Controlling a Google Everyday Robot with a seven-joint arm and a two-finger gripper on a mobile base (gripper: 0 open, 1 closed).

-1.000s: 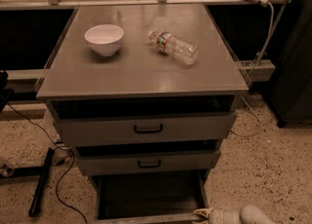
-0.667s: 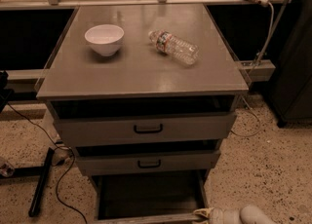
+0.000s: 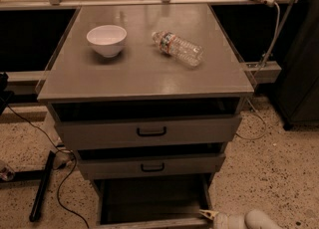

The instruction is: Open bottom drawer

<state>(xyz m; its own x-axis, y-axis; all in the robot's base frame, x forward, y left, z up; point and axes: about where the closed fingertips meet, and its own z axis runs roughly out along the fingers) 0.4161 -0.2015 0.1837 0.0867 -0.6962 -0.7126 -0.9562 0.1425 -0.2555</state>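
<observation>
The grey cabinet (image 3: 144, 81) has three drawers. The bottom drawer (image 3: 149, 222) stands pulled out toward me; I look down into its dark, empty inside, and only the top edge of its front shows at the lower edge of the view. Its handle is hidden. My gripper (image 3: 208, 215) is at the drawer's front right corner, low in the view, with the white arm (image 3: 249, 220) trailing off to the right. The middle drawer (image 3: 184, 165) and the top drawer (image 3: 199, 129) each stand slightly out, with black loop handles.
A white bowl (image 3: 106, 40) and a plastic water bottle (image 3: 178, 48) lying on its side rest on the cabinet top. A black bar (image 3: 41, 185) and cables (image 3: 62, 183) lie on the speckled floor to the left. A dark cabinet (image 3: 301, 73) stands at the right.
</observation>
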